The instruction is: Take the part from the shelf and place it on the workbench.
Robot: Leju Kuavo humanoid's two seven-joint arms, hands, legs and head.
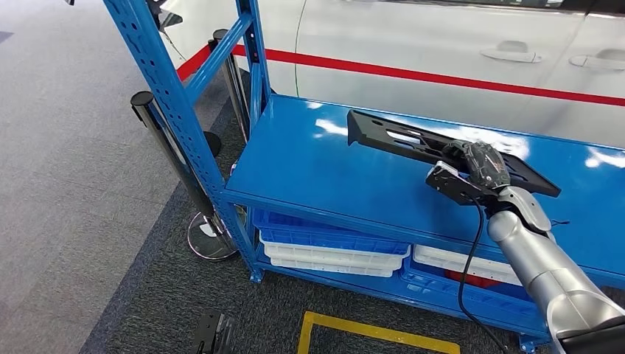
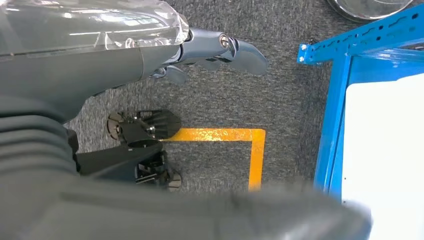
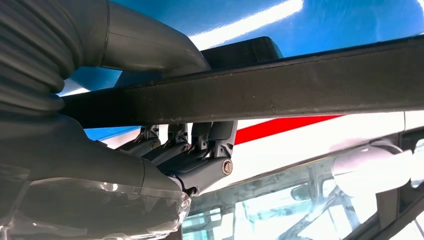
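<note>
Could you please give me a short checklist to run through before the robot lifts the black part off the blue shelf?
1. Right hand on the black part: ok, fingers wrap its edge in the right wrist view.
2. Grip centred: ok, it holds near the middle.
3. Part off the shelf surface: cannot tell.
4. Left hand free: ok, it hangs over the floor and holds nothing.
5. Blue upright away from the part: ok.
6. Workbench location: cannot tell.

Glossy blue shelf (image 1: 317,169), flat black part (image 1: 398,140) in the dark right robot hand (image 1: 479,166). White car (image 1: 442,44) beyond it, red stripe (image 1: 413,74). Below: yellow floor line (image 1: 368,332), grey carpet (image 1: 74,184).
</note>
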